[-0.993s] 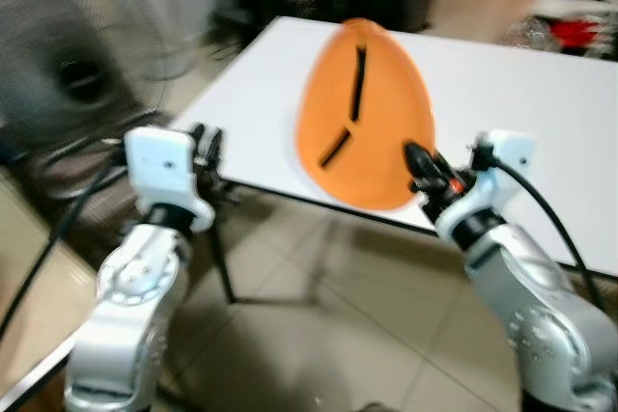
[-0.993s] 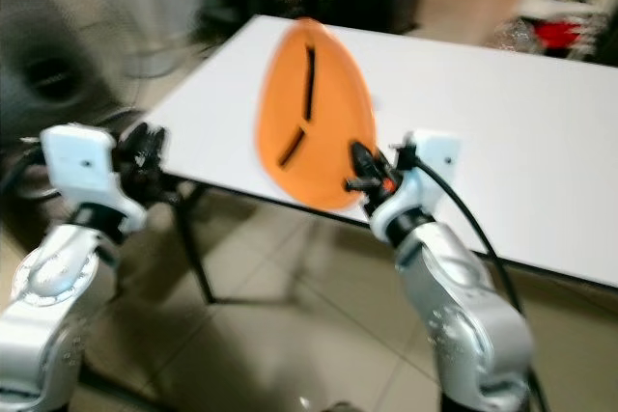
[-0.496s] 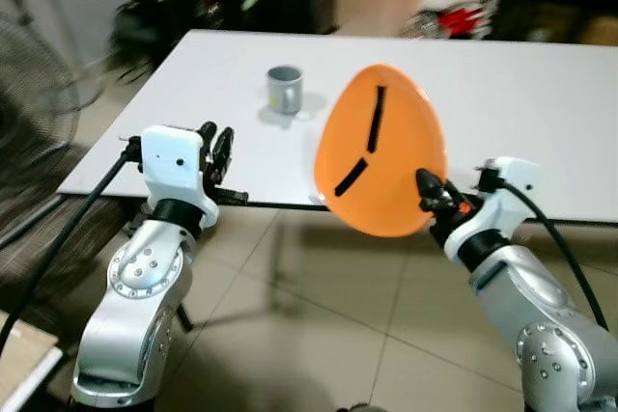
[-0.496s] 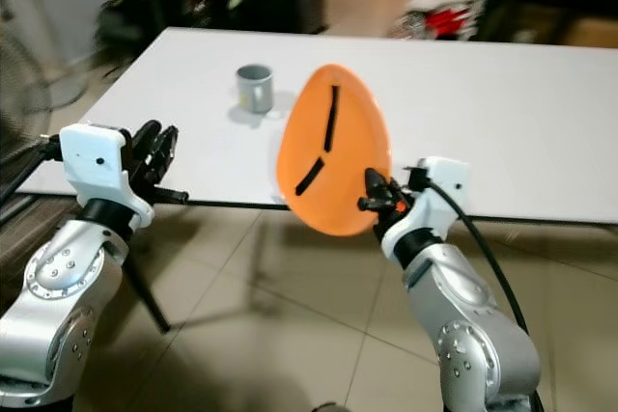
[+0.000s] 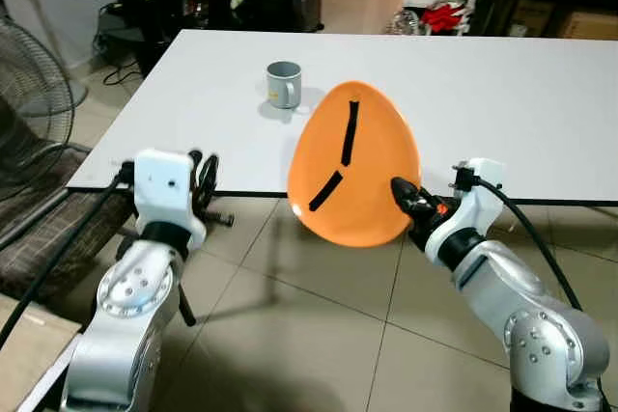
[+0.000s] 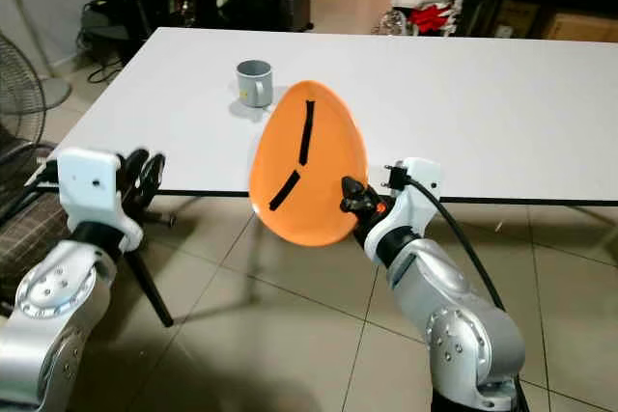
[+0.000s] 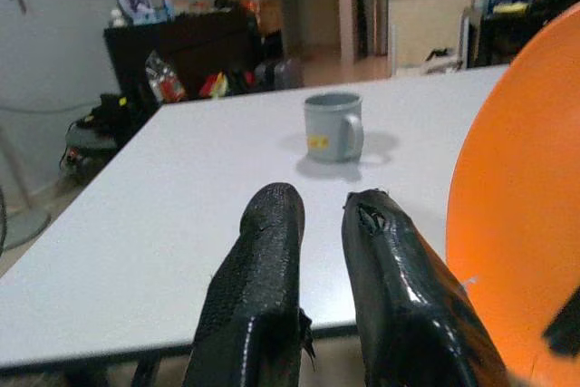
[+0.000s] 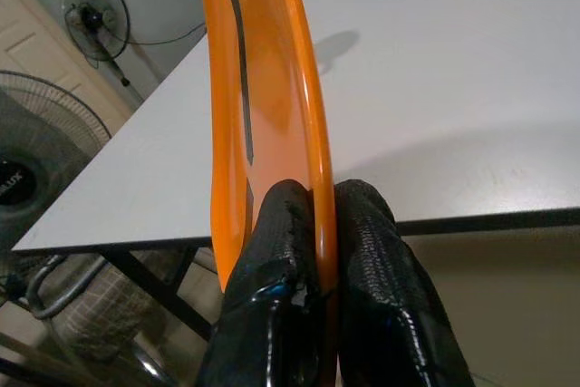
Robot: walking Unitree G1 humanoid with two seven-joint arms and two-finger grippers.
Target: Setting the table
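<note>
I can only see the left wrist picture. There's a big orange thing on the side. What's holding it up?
Observer: The right end effector pinches the orange plate by its rim, on edge.
Operator: Is the plate on the table yet?
Observer: No, it hangs at the near edge of the white table, above the floor.
Operator: Is it plain orange?
Observer: No, two black strips mark its face.
Operator: Where's my end effector?
Observer: The left end effector sits empty by the table's left corner, short of the grey mug.

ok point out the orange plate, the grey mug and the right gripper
orange plate (image 5: 362, 156), left eye view, on its bare face right of the black strips
grey mug (image 5: 282, 84), left eye view, on its side wall
right gripper (image 8: 322, 224), right wrist view, between the fingertips on the plate's rim
</note>
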